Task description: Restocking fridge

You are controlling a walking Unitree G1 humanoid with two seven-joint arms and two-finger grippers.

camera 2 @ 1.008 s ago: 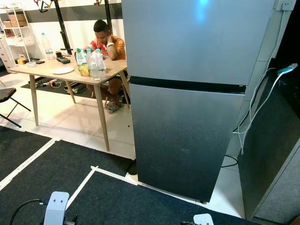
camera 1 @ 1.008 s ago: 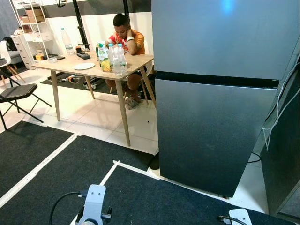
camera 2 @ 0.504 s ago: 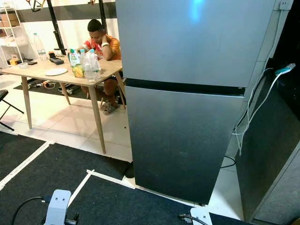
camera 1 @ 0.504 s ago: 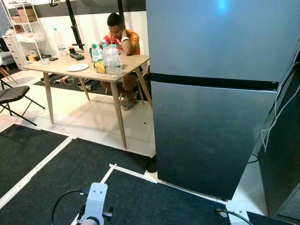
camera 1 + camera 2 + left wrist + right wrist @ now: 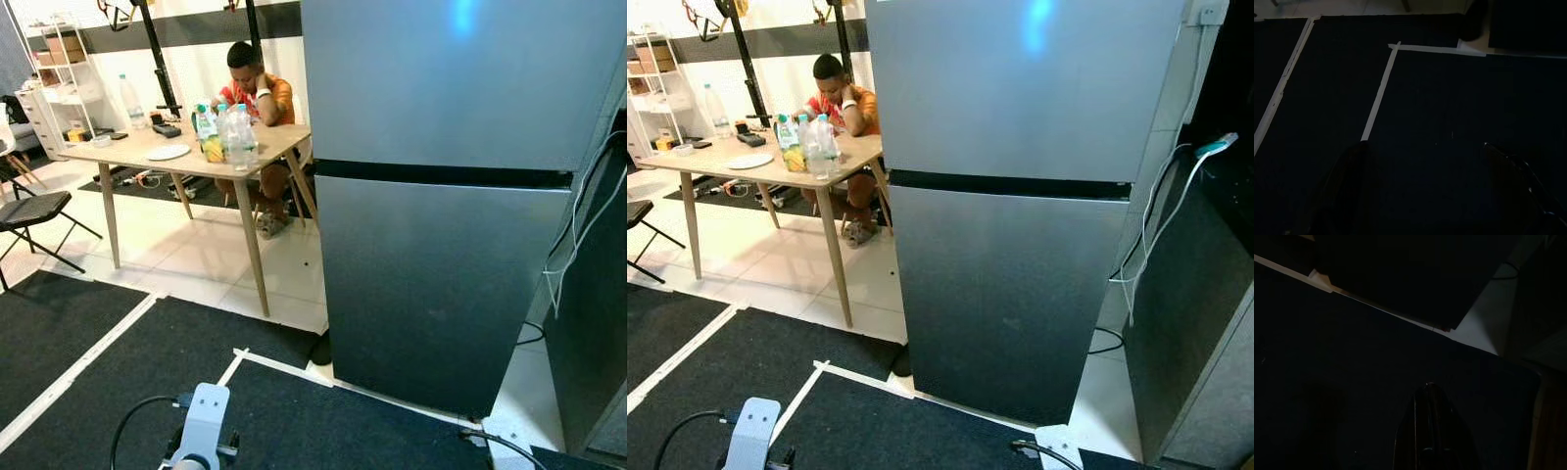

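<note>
The robot stands facing the closed grey fridge (image 5: 451, 196), bottles (image 5: 235, 135) waiting on the wooden table; left claw (image 5: 1420, 196) spread empty, right claw (image 5: 1431, 431) clenched.

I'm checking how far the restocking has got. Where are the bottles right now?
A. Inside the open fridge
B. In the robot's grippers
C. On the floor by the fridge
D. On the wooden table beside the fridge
D: the bottles stand grouped near the corner of the wooden table, while both doors of the fridge are closed.
</note>
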